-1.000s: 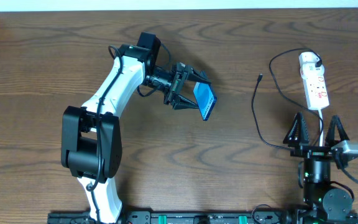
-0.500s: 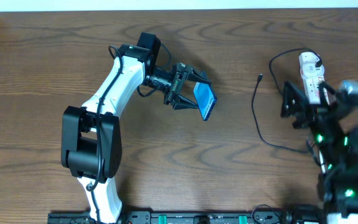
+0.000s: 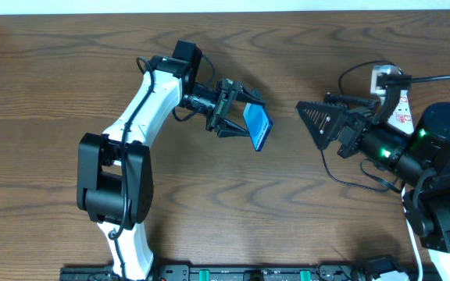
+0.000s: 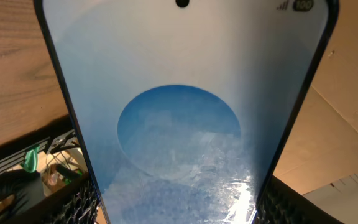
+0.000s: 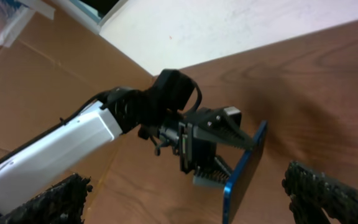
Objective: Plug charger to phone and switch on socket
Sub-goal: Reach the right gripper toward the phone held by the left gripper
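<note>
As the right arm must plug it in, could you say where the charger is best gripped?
Probably just behind its connector tip, from above: the charger lies flat and slack on the table, so the open right gripper can straddle it there.

The overhead camera looks straight down on the brown wooden desk (image 3: 53, 94) from afar. The left wrist camera sits right against the slim blue-screened smartphone (image 4: 179, 124), which fills its frame. The right wrist camera faces across the desk at the white-and-black left arm (image 5: 55, 149); all three views share that smartphone.
</note>
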